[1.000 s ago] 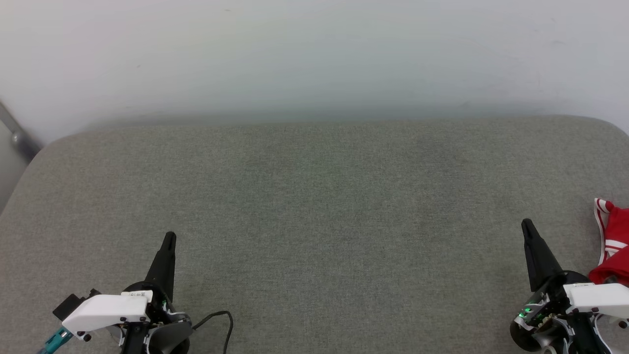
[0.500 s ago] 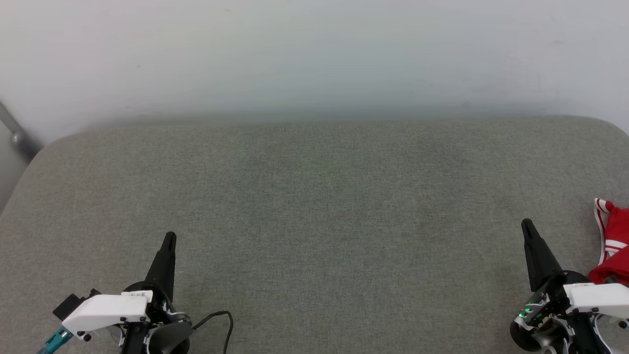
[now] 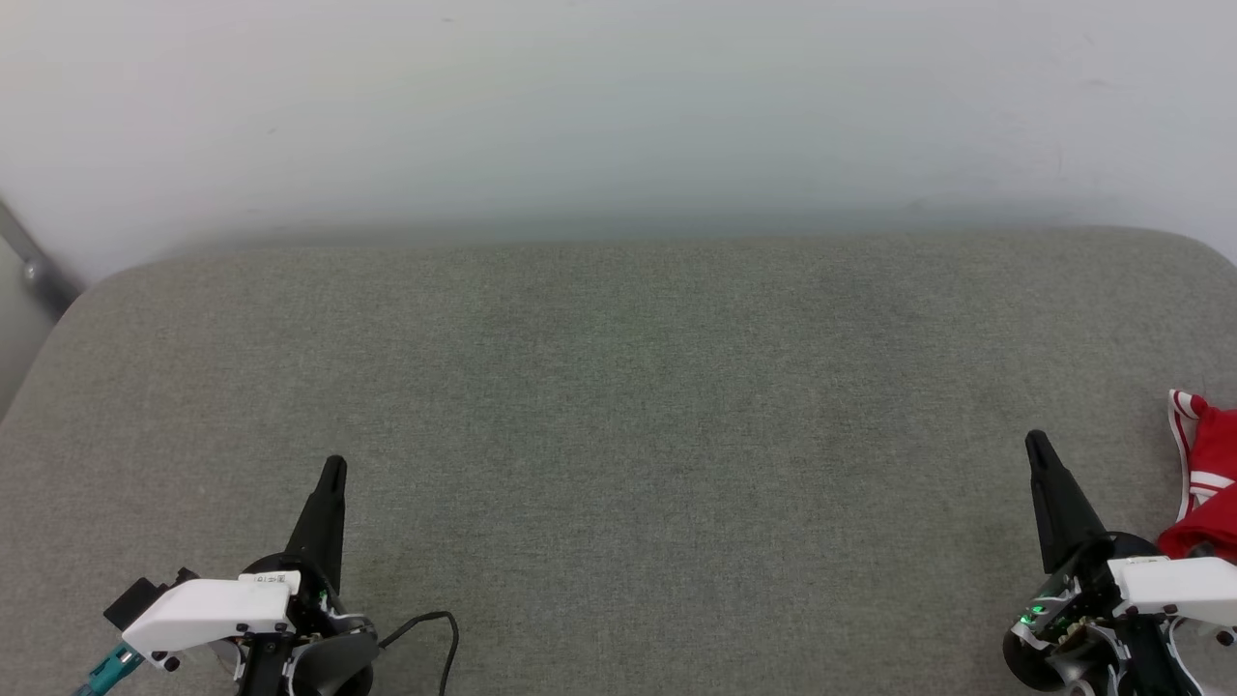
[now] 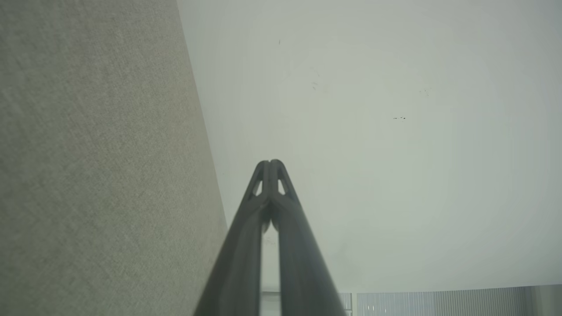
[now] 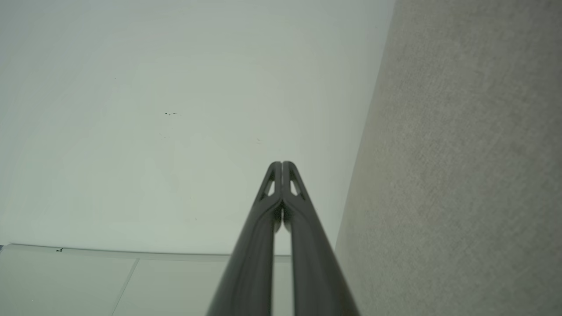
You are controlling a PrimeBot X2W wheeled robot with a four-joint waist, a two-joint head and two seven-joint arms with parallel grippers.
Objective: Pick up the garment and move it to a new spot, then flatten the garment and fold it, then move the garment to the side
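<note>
One pale wall (image 3: 618,97) rises behind everything, plain apart from a few faint marks. Below it lies the worktop (image 3: 618,435), covered in grey woven fabric with rounded far corners, reaching from side to side of the head view.

At that view's right edge lies the garment (image 3: 1208,474), bunched up on the fabric (red cloth with red-and-white striped trim, cut off by the frame, so its full shape cannot be told). It lies just beside the right arm's white wrist housing, which overlaps its lower part, and clear of that arm's fingertips.

Next come the two arms. The right gripper (image 3: 1036,443) points up the head view at the lower right, the left gripper (image 3: 333,466) at the lower left, well apart from each other. Each pair of dark fingers is pressed together into a single spike with nothing between them; the left wrist view shows its fingers (image 4: 246,245) meeting at the tips against the wall, and the right wrist view shows the same of its fingers (image 5: 307,245).

A thin black cable (image 3: 435,623) loops out beside the left wrist. A grey metal bar (image 3: 34,261) slants at the far left, and a small teal connector (image 3: 106,669) sits under the left arm's housing.
</note>
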